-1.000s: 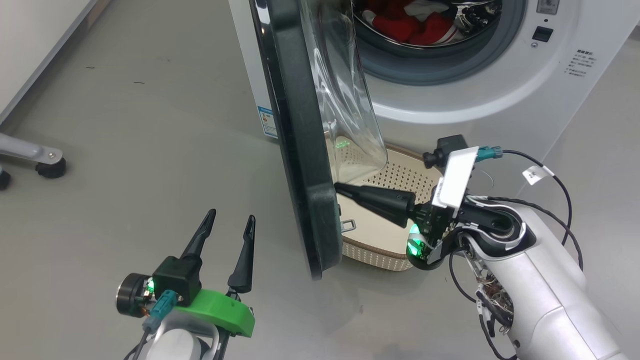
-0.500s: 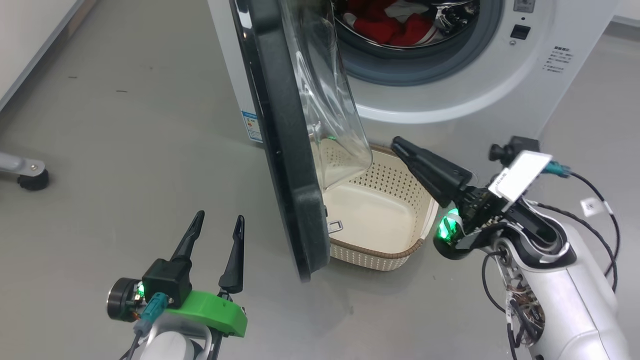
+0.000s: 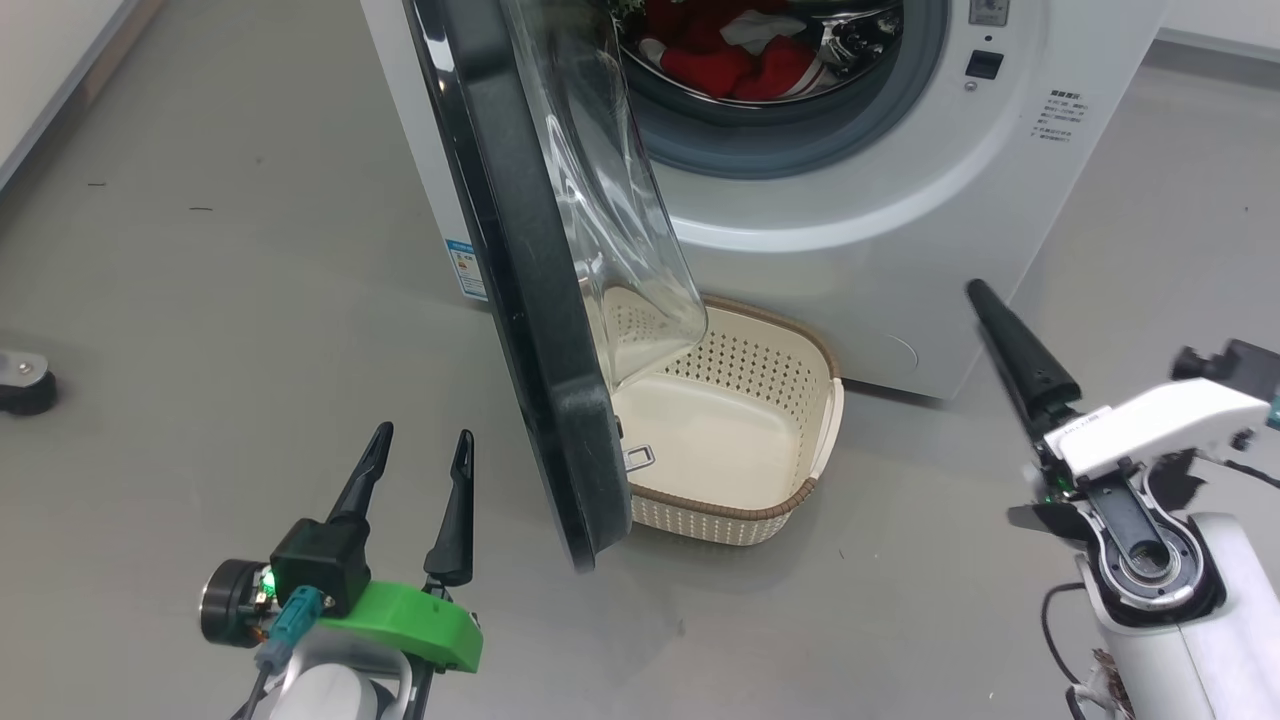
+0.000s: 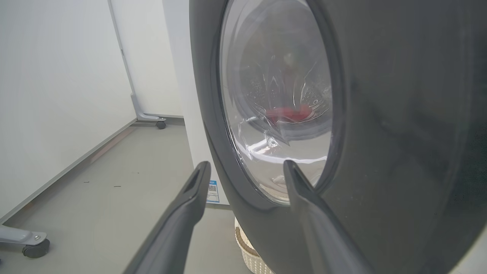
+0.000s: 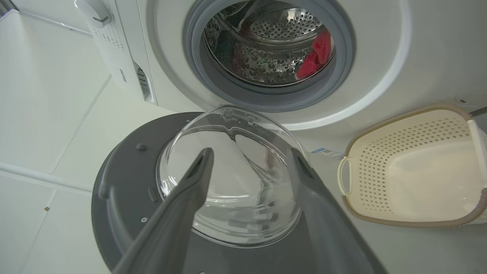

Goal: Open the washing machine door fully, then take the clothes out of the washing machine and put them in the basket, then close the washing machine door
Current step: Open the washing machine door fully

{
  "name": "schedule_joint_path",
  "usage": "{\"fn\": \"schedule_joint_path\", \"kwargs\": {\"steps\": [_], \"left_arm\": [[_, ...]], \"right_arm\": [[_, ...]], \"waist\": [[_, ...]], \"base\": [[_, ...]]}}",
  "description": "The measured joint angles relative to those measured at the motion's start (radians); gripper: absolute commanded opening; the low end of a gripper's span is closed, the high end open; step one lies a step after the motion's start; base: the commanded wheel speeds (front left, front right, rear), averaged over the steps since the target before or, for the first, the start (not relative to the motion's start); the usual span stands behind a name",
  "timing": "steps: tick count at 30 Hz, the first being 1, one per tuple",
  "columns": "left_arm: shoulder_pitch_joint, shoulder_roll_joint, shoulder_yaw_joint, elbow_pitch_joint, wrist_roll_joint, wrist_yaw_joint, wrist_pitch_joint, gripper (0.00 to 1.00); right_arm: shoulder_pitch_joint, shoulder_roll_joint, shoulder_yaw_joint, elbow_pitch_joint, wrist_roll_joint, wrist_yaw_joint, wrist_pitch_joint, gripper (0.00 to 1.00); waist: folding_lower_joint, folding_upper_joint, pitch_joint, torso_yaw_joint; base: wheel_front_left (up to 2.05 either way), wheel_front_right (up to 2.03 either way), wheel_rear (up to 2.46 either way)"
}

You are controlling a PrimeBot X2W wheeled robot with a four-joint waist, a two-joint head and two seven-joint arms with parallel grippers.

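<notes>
While red fabric clothes lie inside the white washing machine, its black-rimmed glass door stands ajar. The left tool and right tool are released.

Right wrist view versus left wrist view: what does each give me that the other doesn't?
Right wrist view: the inner side of the large round black-rimmed washing machine door, glass bowl bulging toward the camera; the white front-loading washing machine's open port and steel drum, seen directly; the empty inside of the cream perforated plastic basket.
Left wrist view: the door's glossy outer face, and a castor wheel on the grey floor.
Both: the door, bright red clothes in the drum, some basket rim; right end effector and left end effector each open.
</notes>
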Motion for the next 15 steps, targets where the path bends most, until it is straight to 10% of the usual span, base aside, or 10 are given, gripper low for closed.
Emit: {"fn": "schedule_joint_path", "kwargs": {"steps": [15], "left_arm": [[0.005,0.001,0.007,0.001,-0.001,-0.001,0.0,1.0]], "right_arm": [[0.094,-0.258,0.033,-0.064,-0.628,0.0,-0.467,1.0]], "waist": [[0.0,0.0,-0.01,-0.009]], "base": [[0.0,0.0,0.0]]}}
